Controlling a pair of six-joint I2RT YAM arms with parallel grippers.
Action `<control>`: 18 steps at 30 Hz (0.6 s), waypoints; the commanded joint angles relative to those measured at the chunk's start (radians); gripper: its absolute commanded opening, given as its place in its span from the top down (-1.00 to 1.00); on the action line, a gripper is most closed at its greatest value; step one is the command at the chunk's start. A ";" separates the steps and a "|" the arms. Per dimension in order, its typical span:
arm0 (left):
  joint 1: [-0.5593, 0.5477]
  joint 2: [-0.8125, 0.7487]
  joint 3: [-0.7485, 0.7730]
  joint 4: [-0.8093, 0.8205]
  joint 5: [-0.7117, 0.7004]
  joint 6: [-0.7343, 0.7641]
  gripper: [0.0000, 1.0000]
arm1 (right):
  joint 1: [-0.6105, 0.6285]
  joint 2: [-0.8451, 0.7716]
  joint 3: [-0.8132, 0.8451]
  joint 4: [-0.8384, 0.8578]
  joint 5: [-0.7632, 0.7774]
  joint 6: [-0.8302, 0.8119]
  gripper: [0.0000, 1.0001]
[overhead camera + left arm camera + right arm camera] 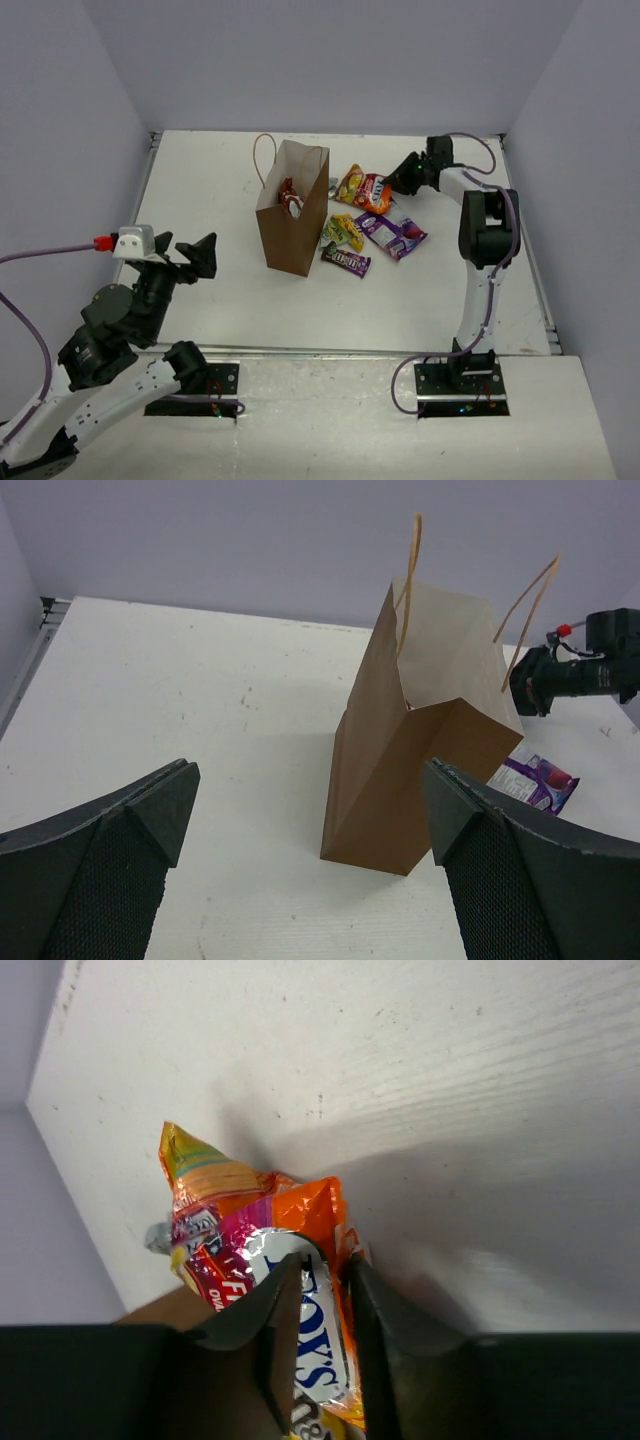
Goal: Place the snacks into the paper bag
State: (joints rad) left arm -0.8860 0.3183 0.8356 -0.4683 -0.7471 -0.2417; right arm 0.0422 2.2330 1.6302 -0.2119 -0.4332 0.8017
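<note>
Top cam overlooks whole table [220,200]; L wrist shares paper bag [400,780]; R wrist close-up.

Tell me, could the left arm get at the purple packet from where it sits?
Probably not directly: the paper bag stands upright between the left hand and the purple packet, which only peeks past it in that wrist's view. It would need to go around.

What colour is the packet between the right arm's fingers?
Orange packet, red and silver print; clearest in the right wrist view.
</note>
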 commanded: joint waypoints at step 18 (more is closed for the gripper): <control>0.001 0.025 0.000 0.033 -0.011 0.013 -1.00 | 0.128 -0.667 -0.133 0.026 0.022 -0.055 1.00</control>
State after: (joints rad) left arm -0.8860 0.3367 0.8356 -0.4656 -0.7479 -0.2420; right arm 0.1452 1.6897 1.4380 -0.1898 -0.4072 0.7841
